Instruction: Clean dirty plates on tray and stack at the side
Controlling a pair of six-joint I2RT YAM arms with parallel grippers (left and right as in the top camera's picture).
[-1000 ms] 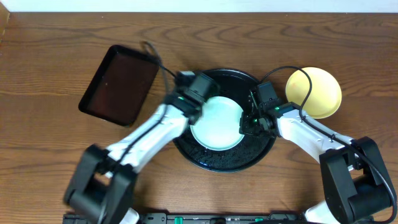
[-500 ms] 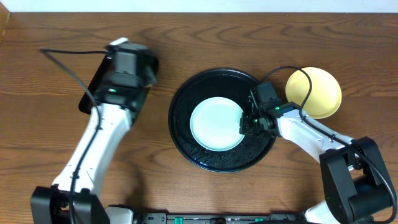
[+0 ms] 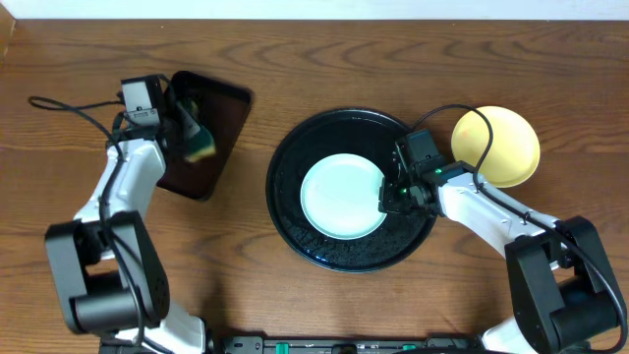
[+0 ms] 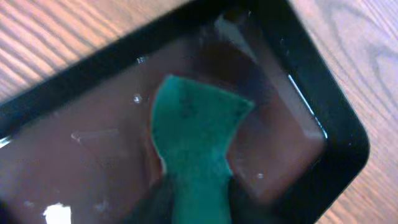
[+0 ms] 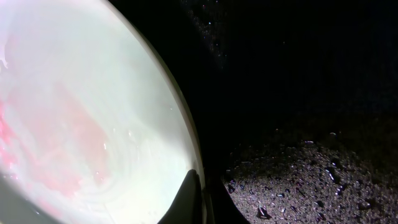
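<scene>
Landmark: take your bearings from the round black tray (image 3: 339,254), which sits mid-tabletop (image 3: 324,59).
Mint plate: the mint plate (image 3: 339,195) lies inside the tray, a little left of its centre. Bare textured floor shows all round it, widest on the right.
Yellow plate: the yellow plate (image 3: 501,147) rests on the wood just beside the tray's upper right rim. You cannot tell whether the two rims touch.
Right tool: the right tool (image 3: 386,204) is closed, its tips at the mint plate's right rim. Whether the rim is pinched between them does not show.
Left tool: the left tool (image 3: 190,131) is well left of the tray, over the rectangular dark tray (image 3: 224,106), with a green sponge (image 3: 201,147) at its tips. You cannot tell whether it grips the sponge; the wrist view is blurred there.
Open room: a strip of bare wood separates the two trays, and more lies behind the round one.
Hidden: a black cable (image 3: 462,126) crosses the yellow plate's left edge. The right wrist view cuts off most of the mint plate (image 5: 93,112), showing faint pink smears. The sponge (image 4: 196,124) runs off the frame's bottom.
</scene>
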